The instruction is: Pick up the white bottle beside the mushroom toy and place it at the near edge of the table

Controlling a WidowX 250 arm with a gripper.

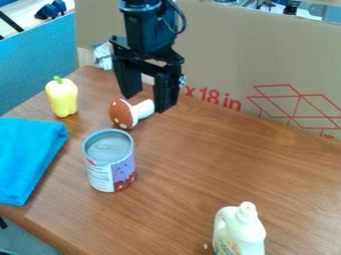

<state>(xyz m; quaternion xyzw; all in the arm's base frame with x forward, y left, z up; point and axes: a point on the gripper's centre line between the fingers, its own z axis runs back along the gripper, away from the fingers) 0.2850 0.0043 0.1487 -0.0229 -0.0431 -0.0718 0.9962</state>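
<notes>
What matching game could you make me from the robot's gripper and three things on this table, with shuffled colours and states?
1. Gripper
2. Toy mushroom
3. Cloth
4. Toy pepper

A. Yellow with a green tip
B. Lying on its side, spotted
C. Black, open, pointing down
D. Bright blue, lying flat

Right pairs: 1-C, 2-B, 3-D, 4-A

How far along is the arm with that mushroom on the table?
Nothing looks done: the mushroom lies on its side on the table. The open claw is well above the table, apparently holding nothing; whether it and the mushroom touch, I can't tell. Any grasp or lift seems left to do. The can and yellow pepper stand nearby.
</notes>
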